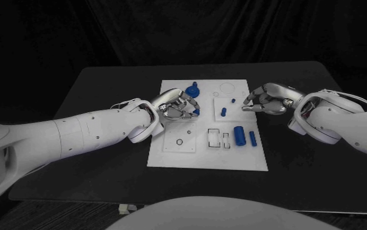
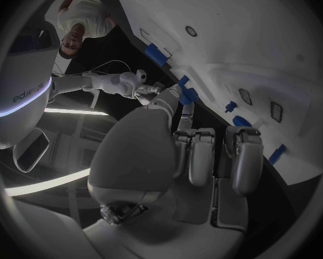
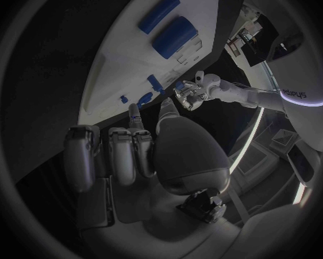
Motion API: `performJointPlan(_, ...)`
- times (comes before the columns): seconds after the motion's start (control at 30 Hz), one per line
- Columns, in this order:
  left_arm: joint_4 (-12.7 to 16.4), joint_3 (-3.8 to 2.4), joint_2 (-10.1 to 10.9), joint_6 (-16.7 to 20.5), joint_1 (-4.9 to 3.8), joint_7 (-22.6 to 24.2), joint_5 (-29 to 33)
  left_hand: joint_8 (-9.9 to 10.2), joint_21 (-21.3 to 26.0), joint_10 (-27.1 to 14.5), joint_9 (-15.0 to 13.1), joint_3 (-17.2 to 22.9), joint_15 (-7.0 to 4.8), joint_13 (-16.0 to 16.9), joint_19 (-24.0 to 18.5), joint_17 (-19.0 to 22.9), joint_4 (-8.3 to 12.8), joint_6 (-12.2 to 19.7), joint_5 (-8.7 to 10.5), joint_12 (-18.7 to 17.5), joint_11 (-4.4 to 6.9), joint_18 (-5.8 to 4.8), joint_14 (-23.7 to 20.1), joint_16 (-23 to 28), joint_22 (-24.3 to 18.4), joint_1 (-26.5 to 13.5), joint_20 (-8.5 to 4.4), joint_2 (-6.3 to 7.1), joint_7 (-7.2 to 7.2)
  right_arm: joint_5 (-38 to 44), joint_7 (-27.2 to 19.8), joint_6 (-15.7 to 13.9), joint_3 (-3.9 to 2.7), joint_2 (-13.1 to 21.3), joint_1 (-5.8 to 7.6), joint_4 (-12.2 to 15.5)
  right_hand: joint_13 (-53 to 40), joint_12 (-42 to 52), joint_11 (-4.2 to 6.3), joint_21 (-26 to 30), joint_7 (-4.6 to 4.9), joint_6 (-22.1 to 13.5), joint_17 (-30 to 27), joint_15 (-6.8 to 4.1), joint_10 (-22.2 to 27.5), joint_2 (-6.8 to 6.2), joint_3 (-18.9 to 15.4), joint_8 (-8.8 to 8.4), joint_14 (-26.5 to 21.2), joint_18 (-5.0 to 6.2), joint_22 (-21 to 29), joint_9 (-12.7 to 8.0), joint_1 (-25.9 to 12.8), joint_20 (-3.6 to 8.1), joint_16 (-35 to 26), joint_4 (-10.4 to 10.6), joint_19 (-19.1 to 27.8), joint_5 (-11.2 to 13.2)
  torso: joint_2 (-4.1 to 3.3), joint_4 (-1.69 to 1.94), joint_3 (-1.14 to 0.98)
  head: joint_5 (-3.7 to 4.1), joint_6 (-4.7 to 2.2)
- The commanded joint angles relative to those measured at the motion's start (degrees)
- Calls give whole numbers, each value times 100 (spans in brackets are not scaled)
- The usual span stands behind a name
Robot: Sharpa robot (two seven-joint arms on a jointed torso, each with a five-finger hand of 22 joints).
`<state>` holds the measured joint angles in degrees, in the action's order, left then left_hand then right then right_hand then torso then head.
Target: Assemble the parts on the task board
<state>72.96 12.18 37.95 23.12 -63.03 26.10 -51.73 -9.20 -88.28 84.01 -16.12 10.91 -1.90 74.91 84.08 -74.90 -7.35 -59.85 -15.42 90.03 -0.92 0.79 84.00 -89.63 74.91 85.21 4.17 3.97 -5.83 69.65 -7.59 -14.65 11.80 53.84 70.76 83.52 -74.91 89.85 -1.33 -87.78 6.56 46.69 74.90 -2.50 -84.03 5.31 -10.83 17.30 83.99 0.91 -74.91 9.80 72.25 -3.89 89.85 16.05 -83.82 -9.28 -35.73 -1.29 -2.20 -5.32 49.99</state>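
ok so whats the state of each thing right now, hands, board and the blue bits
left hand: over the board, fingers curled round a small blue piece
right hand: at the board's right edge, fingers curled; hold unclear
board: flat on the table
two blue cylinders: lying loose on the board
blue round part: standing at the board's far end

Dim, flat light falls from above on the matte black table [image 1: 99, 89], and the backdrop behind it sinks into near-total darkness. The white rectangular task board [image 1: 206, 158] is the brightest surface, slightly washed out, with soft shadows under both arms. The 2 wrist pictures are fisheye circles in dark frames, straight edges bent, rims blurred; bright light strips glare there
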Motion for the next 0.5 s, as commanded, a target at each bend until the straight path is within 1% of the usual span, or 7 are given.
performJointPlan(0.03,9,-6,7,-36,25,351,360,26,-12,599,1,-19,36,1509,511,-1510,12,51,-25,-2,-55,-41,600,-37,1459,43,42,-18,-14,1,-147,-249,-3,51,-13,87,-1509,15,-10,24,1,47,1510,32,-597,21,-6,32,601,-19,-1413,-11,95,-26,15,-27,-480,0,0,-2,-1,12,1)
performJointPlan(0.17,78,-6,56,-18,35,446,376,36,-1,599,12,-46,46,1509,505,-1510,-5,68,-21,-2,-66,-38,600,-37,1456,20,50,-6,-25,-183,-530,-679,-4,152,-11,288,-1509,15,-3,-11,-15,127,1510,23,-597,50,21,70,601,-29,-1427,-6,236,-18,15,-69,-501,-248,5,5,0,23,1)
performJointPlan(0.2,94,-6,65,-15,36,461,377,36,-1,599,12,-46,46,1509,505,-1510,-5,68,-21,-2,-66,-38,600,-37,1456,20,50,-6,-25,-226,-615,-757,-4,173,-10,335,-1509,15,2,-36,-25,162,1510,13,-597,73,69,72,601,-37,-1437,-14,368,-5,15,-112,-515,-817,4,4,1,20,1)
performJointPlan(0.23,120,-6,81,-10,37,482,379,37,4,599,13,-49,47,1509,502,-1510,-6,69,-20,-2,-67,-37,600,-37,1454,19,51,-5,-25,-274,-731,-866,-4,200,-8,402,-1509,15,18,-43,-25,175,1510,5,-597,90,98,62,601,-39,-1440,-24,429,4,15,-117,-519,-1156,2,0,1,13,1)
performJointPlan(0.3,184,-7,121,5,39,531,381,26,9,599,12,-52,49,1509,499,-1510,-7,50,-20,-2,-66,-36,600,-37,1452,24,54,-12,-20,-354,-983,-1118,-4,248,-2,560,-1509,15,68,-63,-68,253,1510,-45,-597,104,427,19,601,-44,-1447,-70,905,48,15,-291,-530,-2948,1,-7,0,6,1)
performJointPlan(0.37,245,-7,160,29,40,599,384,14,9,599,9,-54,50,1509,498,-1510,-5,31,-21,-2,-64,-36,600,-37,1452,30,56,-17,-15,-379,-1215,-1364,-4,275,6,724,-1509,15,98,-73,-91,329,1510,-67,-597,54,602,16,601,-47,-1451,-86,1126,65,15,-414,-536,-3204,3,-2,2,13,1)
performJointPlan(0.5,296,-7,190,93,40,732,488,9,66,599,20,-101,52,1509,467,-1510,-49,25,28,-2,-64,-21,600,-37,1434,-10,64,-17,-14,-69,-1500,-1642,-5,209,12,915,-1509,15,117,-82,-118,524,1510,-84,-597,-26,771,32,601,-50,-1455,-96,1239,86,15,-470,-541,-3054,1,-5,-3,1,1)
